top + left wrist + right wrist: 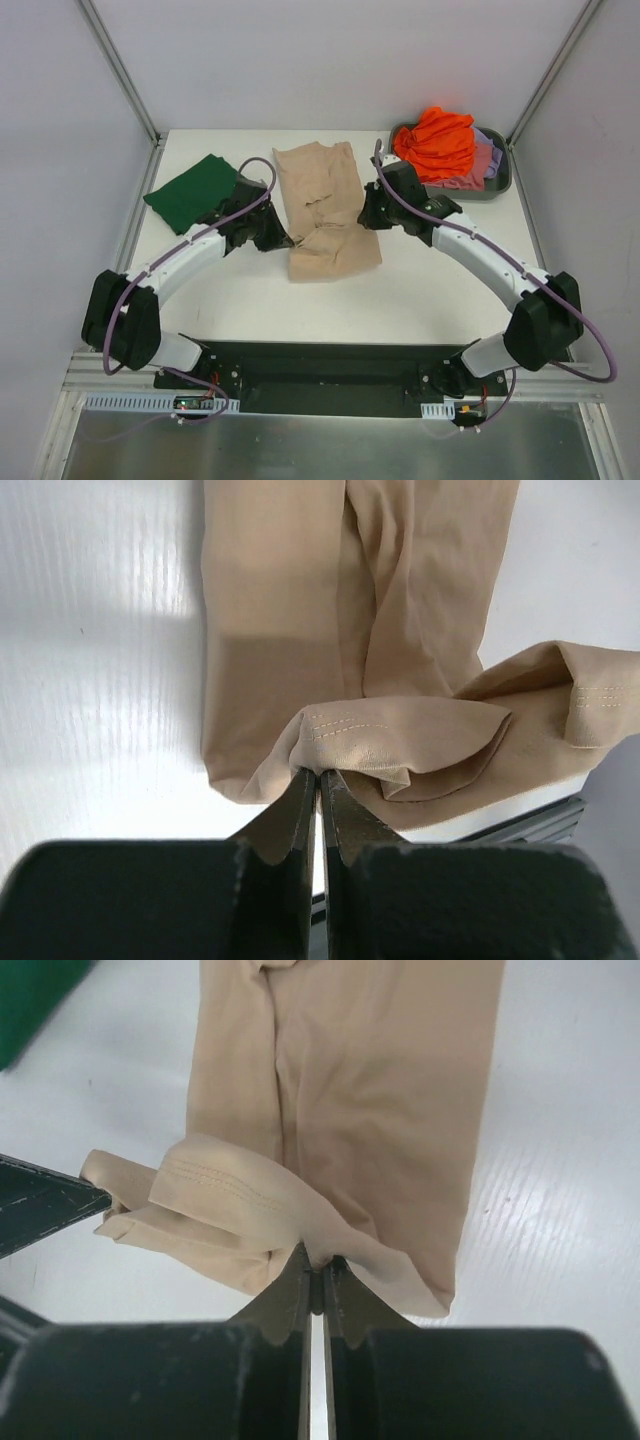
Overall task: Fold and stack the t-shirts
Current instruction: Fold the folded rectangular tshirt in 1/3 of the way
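Observation:
A beige t-shirt [325, 205] lies part-folded at the table's middle. My left gripper [278, 238] is shut on its left edge, pinching a stitched hem [345, 725] lifted off the table. My right gripper [368, 215] is shut on the right edge, where a fold of hem [225, 1190] rises over the flat cloth [380, 1090]. A dark green t-shirt [192, 192] lies flat at the left. Orange [437, 142], pink [478, 170] and lavender [493, 155] t-shirts are heaped in the tub at the back right.
The grey tub [502, 182] stands at the table's back right corner. Metal frame posts [120, 70] rise at both back corners. The black rail [320, 375] with both arm bases runs along the near edge.

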